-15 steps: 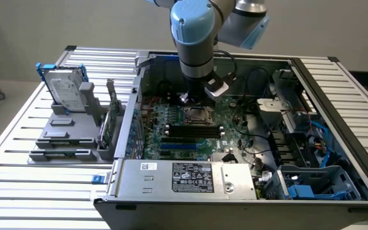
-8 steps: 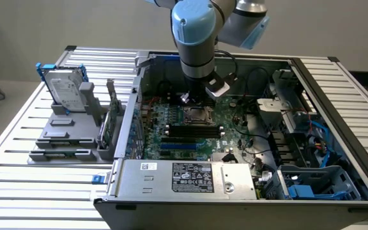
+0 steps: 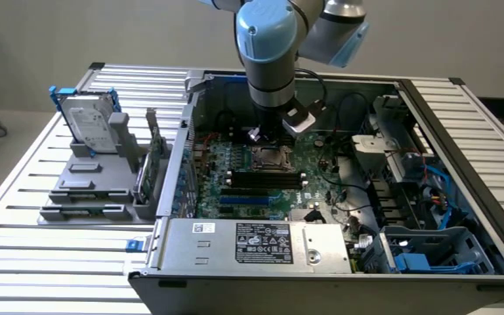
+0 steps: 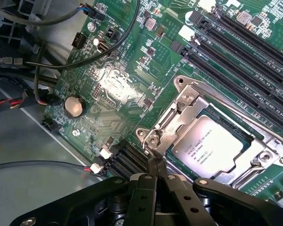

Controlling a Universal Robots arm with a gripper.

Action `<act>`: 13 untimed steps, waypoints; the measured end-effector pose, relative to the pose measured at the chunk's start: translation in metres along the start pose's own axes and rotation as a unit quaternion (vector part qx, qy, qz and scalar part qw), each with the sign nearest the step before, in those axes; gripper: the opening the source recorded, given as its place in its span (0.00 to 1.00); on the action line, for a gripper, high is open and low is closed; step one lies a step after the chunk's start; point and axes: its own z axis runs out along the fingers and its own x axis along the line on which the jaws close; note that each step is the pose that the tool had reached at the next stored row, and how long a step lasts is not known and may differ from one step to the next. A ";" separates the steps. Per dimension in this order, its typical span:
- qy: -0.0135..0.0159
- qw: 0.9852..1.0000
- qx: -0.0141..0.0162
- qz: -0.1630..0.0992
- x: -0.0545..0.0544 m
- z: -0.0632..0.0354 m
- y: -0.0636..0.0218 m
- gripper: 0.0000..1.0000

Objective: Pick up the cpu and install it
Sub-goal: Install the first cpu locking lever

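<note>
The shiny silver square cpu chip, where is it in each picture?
Exterior view: the small flat silvery cpu sits in the dark metal-framed socket on the green board, just below the shut gripper.
Wrist view: the cpu lies in the socket, beside the gripper.
Shared landmark: the long black memory slots.

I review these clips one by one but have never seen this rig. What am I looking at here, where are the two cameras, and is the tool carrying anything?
One picture comes from a camera off the arm: a blue-and-grey robot arm reaches down into an open computer case on a slatted table. On the exterior view's left, a grey stand holds a hard drive.

The other picture comes from a camera on the wrist. It looks down on the green board. The cpu already lies in its socket, inside the metal frame. The black tool is shut, holds nothing, and its tips sit at the frame's corner.
</note>
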 end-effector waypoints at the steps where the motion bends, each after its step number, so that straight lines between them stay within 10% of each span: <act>1: 0.000 1.000 0.000 0.000 0.000 -0.0001 0.0000 0.11; 13: 0.004 1.000 0.002 0.008 0.002 -0.0045 -0.0005 0.11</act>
